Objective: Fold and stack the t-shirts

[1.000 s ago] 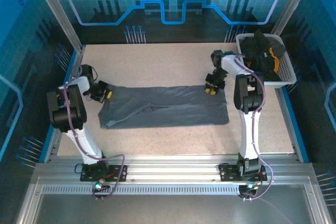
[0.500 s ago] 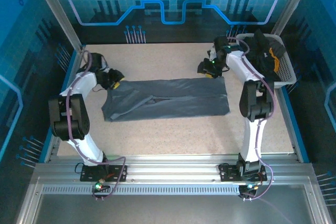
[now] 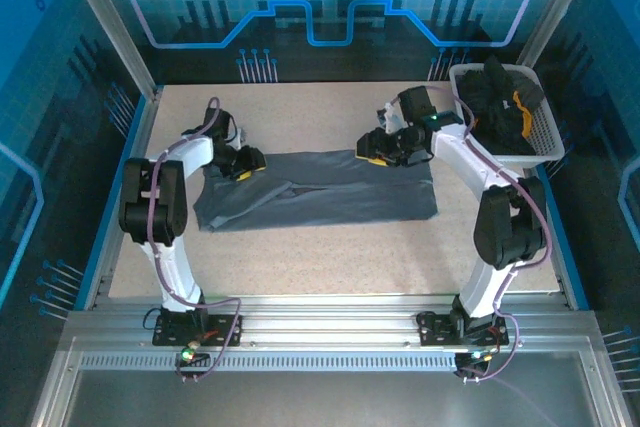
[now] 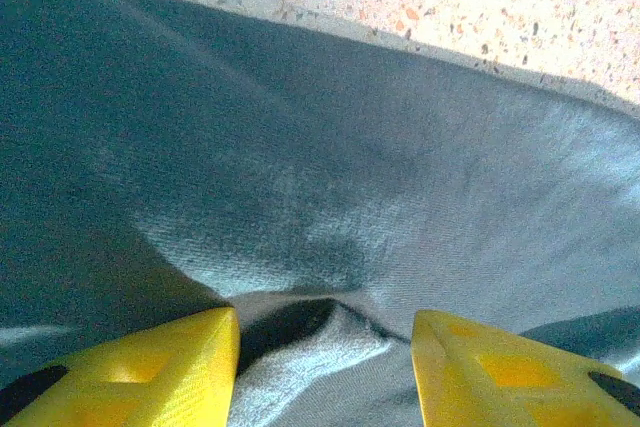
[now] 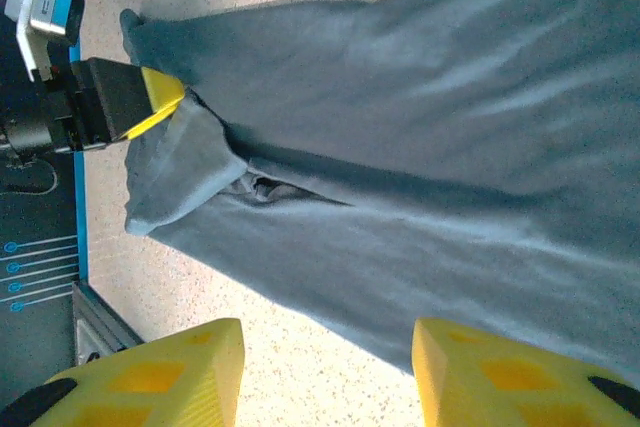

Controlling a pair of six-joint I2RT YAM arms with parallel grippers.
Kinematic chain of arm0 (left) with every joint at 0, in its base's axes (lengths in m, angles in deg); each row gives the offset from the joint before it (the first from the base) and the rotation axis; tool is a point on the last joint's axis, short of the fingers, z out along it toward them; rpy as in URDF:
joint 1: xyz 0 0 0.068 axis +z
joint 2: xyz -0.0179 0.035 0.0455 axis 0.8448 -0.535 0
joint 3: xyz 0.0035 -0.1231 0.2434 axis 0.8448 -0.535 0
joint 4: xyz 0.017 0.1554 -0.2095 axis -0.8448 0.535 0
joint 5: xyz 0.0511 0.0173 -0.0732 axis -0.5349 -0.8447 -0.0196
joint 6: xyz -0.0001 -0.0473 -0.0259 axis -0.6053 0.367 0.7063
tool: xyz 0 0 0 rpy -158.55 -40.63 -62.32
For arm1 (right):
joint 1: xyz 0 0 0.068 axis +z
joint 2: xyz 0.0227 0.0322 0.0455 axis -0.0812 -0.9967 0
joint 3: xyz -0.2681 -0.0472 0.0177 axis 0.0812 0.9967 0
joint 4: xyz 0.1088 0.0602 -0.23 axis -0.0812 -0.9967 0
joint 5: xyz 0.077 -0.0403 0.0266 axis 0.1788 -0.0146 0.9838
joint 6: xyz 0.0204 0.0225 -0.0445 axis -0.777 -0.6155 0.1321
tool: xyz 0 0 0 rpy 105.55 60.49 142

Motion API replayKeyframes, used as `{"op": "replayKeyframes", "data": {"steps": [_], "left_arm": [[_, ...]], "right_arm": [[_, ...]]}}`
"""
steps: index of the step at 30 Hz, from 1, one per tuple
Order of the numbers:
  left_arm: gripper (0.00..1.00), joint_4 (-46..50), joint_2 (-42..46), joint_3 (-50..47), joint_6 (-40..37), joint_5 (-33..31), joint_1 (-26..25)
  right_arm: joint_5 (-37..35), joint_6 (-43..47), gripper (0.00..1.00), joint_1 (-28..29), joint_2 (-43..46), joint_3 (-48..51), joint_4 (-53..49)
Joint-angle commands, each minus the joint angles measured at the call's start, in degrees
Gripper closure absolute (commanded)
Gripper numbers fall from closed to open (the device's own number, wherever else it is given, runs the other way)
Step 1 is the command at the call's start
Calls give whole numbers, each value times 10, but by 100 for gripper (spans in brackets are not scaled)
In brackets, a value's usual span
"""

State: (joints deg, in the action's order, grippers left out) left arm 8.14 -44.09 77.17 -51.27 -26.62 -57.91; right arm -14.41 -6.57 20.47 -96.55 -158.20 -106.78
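The slate-grey t-shirt [image 3: 330, 197] lies folded into a long band across the table. My left gripper [image 3: 244, 165] rests on its far left end. It is open, with a raised ridge of the grey cloth [image 4: 320, 332] between its yellow fingertips [image 4: 160, 367]. My right gripper [image 3: 374, 153] hovers open over the far edge near the right end, with bare table under its fingers [image 5: 328, 367] and the grey shirt [image 5: 430, 147] beyond them. The black shirts [image 3: 495, 95], one with an orange-yellow patch [image 3: 518, 107], are piled in the basket.
The white mesh basket [image 3: 548, 135] stands at the table's back right corner, just right of the right arm. Speckled tabletop [image 3: 330, 267] stretches between the shirt and the arm bases. Blue rails run along both side edges.
The shirt was carried a little away from the arm bases. Both grippers then moved inward along its far edge, the left one rightward and the right one leftward.
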Motion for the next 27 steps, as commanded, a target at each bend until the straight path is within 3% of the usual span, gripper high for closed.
{"op": "replayKeyframes", "data": {"steps": [1,12,22,27], "left_arm": [[50,2,-4,3,-42,-19,-4],[51,-6,1,-15,-52,-30,-23],[98,-22,61,-58,-20,-41,-33],[100,-9,117,-86,24,-34,-40]], "right_arm": [[24,-16,51,9,36,20,22],[29,-22,51,28,37,24,25],[23,-24,51,33,44,31,23],[18,-22,51,33,51,41,23]]}}
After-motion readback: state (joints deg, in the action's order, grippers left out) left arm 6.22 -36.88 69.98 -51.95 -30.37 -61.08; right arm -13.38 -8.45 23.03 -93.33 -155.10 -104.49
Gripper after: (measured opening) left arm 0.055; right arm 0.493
